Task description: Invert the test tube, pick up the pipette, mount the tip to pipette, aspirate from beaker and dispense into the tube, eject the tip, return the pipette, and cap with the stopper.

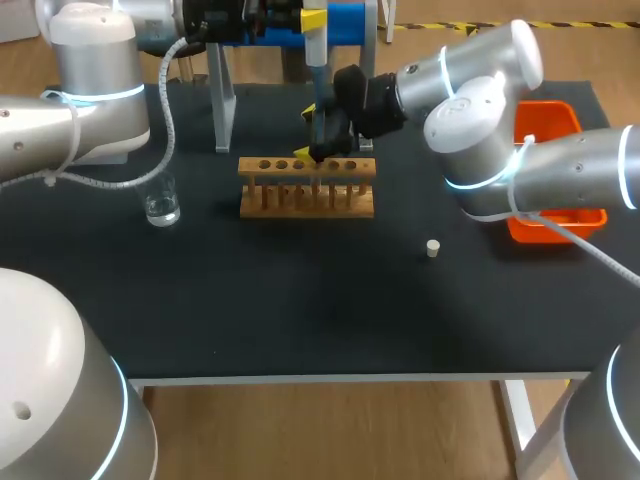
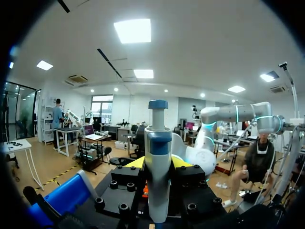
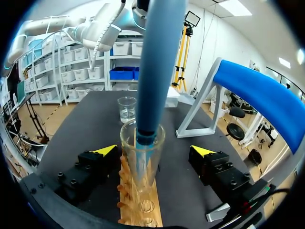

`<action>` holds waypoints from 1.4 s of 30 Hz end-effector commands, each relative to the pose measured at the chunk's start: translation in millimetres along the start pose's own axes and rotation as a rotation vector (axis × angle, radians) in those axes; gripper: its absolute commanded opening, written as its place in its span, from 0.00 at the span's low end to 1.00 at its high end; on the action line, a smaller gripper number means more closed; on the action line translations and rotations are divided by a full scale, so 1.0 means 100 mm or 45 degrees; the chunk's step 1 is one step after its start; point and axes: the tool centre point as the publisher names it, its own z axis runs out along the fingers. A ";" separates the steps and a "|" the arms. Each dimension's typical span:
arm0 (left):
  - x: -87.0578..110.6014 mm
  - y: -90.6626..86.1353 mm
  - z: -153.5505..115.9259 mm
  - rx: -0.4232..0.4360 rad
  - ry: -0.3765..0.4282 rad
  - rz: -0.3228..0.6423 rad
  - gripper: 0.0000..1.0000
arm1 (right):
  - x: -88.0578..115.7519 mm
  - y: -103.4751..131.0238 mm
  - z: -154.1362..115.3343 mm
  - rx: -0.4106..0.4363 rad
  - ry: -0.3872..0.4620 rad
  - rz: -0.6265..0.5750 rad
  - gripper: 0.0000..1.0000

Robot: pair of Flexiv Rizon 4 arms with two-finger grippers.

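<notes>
The test tube (image 3: 155, 162) stands upright in the wooden rack (image 1: 307, 186), mouth up, near the middle of the row of holes, and the relation that matters is straight down its long axis: the tip (image 3: 139, 164) on the pipette (image 3: 159, 62) hangs just inside the glass rim, close to the tube's centre line, so the two long axes run nearly as one vertical line. The left gripper (image 2: 158, 164) is clamped on the pipette's body, a yellow-tipped finger on each side and the plunger knob standing free above it; this arm comes in over the back of the table (image 1: 300, 320) and carries the tool from above. The right gripper (image 3: 153, 150) is the nearer one to the tube, bracketing it low with fingers spread wide and clear of the glass on both sides. I judge the dispensing step to be in hand; whether liquid is already in the tube I cannot tell. Outward, the beaker (image 1: 162, 205) sits well apart toward the left arm, and the stopper (image 1: 432, 248) lies alone toward the right
</notes>
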 end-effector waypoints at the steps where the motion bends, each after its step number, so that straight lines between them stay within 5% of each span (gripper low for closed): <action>1: 0.04 -0.06 0.01 -0.014 -0.011 0.003 0.00 | -0.01 0.01 -0.01 0.005 0.005 0.000 1.00; 42: 0.17 -0.30 0.08 -0.066 -0.016 0.055 0.00 | -0.01 0.01 -0.01 0.005 0.005 0.000 1.00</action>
